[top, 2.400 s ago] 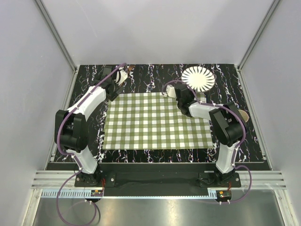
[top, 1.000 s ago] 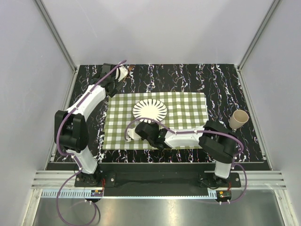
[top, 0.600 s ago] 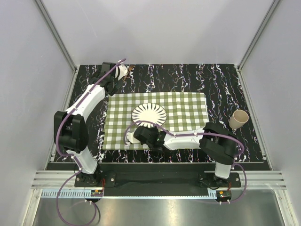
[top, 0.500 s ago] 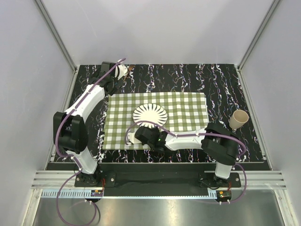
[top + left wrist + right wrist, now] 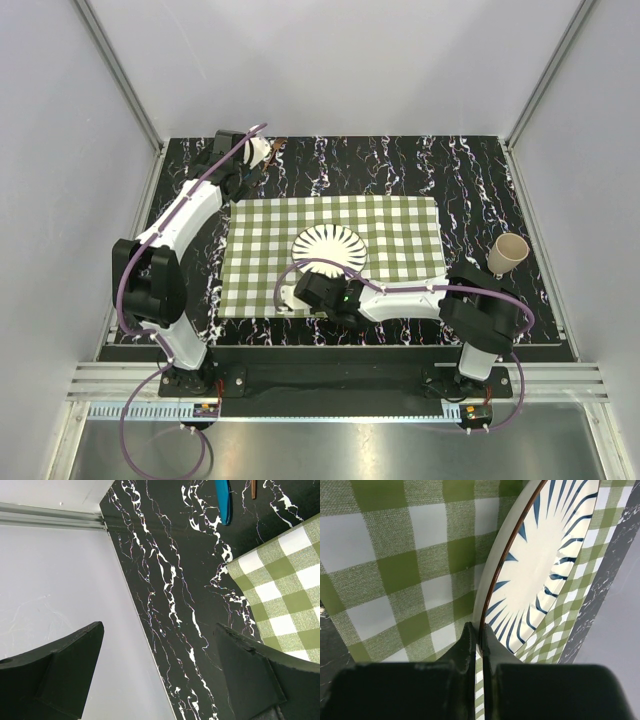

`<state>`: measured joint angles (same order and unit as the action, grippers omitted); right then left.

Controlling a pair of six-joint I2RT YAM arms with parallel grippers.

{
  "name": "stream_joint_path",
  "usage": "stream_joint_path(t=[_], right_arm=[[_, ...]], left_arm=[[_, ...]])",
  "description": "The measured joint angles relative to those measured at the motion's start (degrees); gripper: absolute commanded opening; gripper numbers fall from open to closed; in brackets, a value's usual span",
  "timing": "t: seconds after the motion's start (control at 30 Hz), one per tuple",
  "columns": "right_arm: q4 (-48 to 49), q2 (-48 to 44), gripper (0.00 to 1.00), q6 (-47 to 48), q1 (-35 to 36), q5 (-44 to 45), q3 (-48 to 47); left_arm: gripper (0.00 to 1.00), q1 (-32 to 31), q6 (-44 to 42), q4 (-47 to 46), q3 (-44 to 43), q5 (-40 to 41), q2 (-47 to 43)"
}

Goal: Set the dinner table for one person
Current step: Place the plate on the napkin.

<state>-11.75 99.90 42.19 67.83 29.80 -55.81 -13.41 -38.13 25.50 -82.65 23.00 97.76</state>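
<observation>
We log the round white blue-rayed plate [image 5: 329, 245], lately far right, now mid green-and-white checked cloth [image 5: 400, 225] on the black white-veined table [image 5: 400, 155], its rim pinched in the right claw [image 5: 480, 630], placement nearly done; left claw [image 5: 160, 645] gapes empty.

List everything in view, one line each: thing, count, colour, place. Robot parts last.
dinner table: one, black with white veins, under everything.
checked cloth: one, green and white, middle of the table.
plate: one, white with dark blue rays, over the cloth's near middle, rim gripped.
cup: one, beige, on the table right of the cloth.
blue utensil: one, blue, far left of the table beyond the cloth; kind unclear.
brown item: one, brown, beside the blue utensil; its head and much of its handle show.
left end effector: one, black, open and holding nothing, above the table's far left corner.
right end effector: one, black, shut on the plate's rim.
</observation>
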Motion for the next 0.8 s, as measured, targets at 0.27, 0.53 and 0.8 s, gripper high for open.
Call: stream_joint_path(t=[0.27,0.53,0.8], right_arm=[[-0.24,-0.02,0.00,-0.57,0.00,-1.16,0.24],[-0.96,-0.02,0.00,-0.81,-0.02,-3.98,0.44],[-1.81,0.15,0.00,-1.31,-0.07,-7.06,0.46]], left_arm=[[0.99,0.00,-0.61,0.02,0.00,0.00,-0.31],[0.99,0.00,-1.42,0.00,0.00,0.02,-0.63],[0.99,-0.07,-2.29,0.02,0.00,0.00,-1.14]])
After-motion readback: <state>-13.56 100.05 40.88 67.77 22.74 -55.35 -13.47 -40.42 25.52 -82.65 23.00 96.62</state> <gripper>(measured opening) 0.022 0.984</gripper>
